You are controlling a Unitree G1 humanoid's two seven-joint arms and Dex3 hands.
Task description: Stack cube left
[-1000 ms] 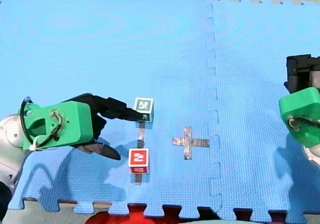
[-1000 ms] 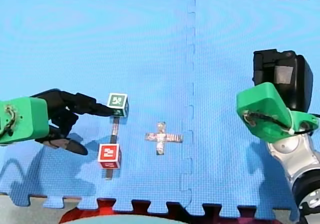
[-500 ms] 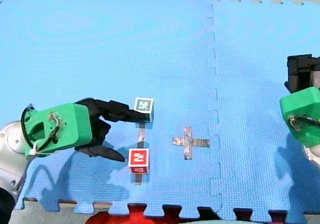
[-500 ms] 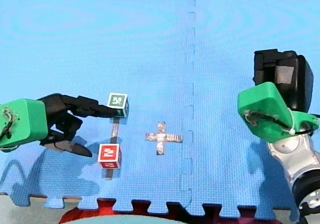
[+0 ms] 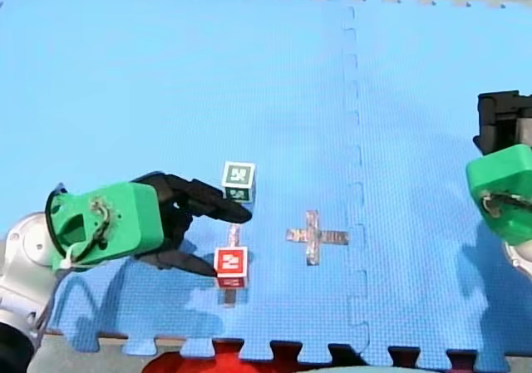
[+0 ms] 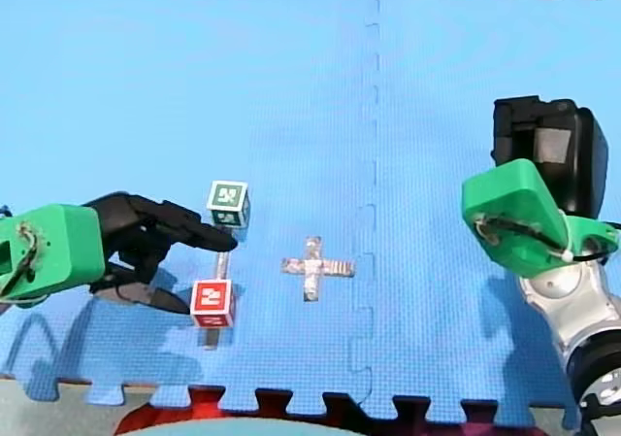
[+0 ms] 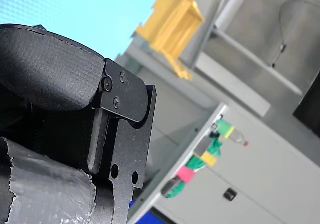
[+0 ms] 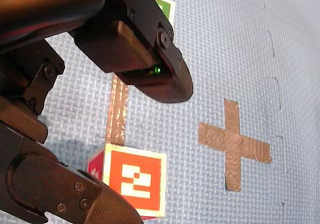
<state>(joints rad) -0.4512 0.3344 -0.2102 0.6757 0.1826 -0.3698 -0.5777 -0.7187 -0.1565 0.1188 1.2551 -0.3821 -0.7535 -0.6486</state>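
Hovering over the dimpled blue foam mat [image 5: 166, 74], the left hand [image 5: 174, 223] held nothing, black fingers [image 5: 220, 210] uncurled, one tip between the green cube [image 5: 238, 181] and red cube [image 5: 230, 266]; the right hand [image 6: 539, 154] hung well apart.

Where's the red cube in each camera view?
First head view: red cube low, left of centre, beside the left hand.
Second head view: cube low left.
Second wrist view: cube beside a finger, near the tape cross.
First wrist view: faces a yellow rack.
Shared landmark: tape cross.
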